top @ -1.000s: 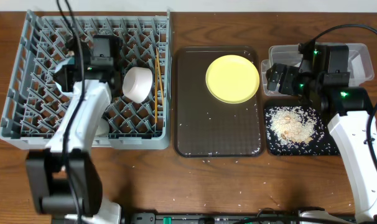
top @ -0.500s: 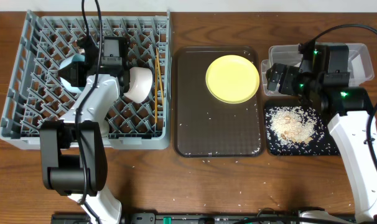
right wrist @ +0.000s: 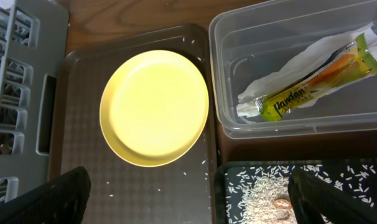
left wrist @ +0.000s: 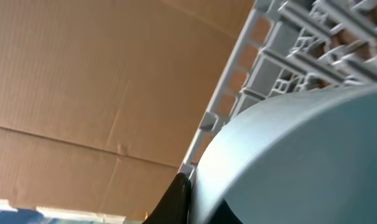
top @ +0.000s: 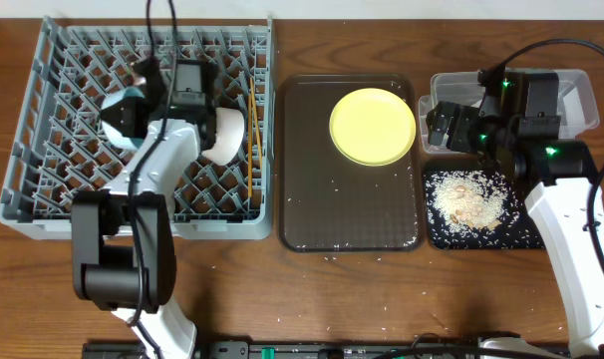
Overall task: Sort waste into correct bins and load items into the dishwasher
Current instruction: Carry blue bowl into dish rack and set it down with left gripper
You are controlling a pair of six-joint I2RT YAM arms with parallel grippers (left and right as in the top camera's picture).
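Note:
My left gripper [left wrist: 191, 198] is shut on the rim of the light blue bowl [left wrist: 300, 155], one black finger on each side of it. From overhead, that bowl [top: 121, 113] is held tilted over the grey dishwasher rack [top: 43, 179], left of the white bowl [top: 222, 135] and the chopsticks [top: 252, 120] in the rack. The yellow plate [top: 372, 127] lies on the brown tray [top: 347, 214]. My right gripper [right wrist: 195, 208] hangs wide open and holds nothing, above the gap between plate and bins. Wrapper [right wrist: 313, 87] and napkin [right wrist: 282, 71] lie in the clear tub [right wrist: 226, 93]. Rice [top: 468, 196] fills the black tray [top: 521, 237].
Loose rice grains dot the brown tray and the table in front of it [top: 332, 257]. The rack's upright pegs [left wrist: 313, 37] stand close behind the held bowl. A cardboard wall [left wrist: 83, 81] shows beyond the rack.
The left arm has swung round over the rack and carried the blue bowl slightly right, toward the white bowl. The right arm has not moved.

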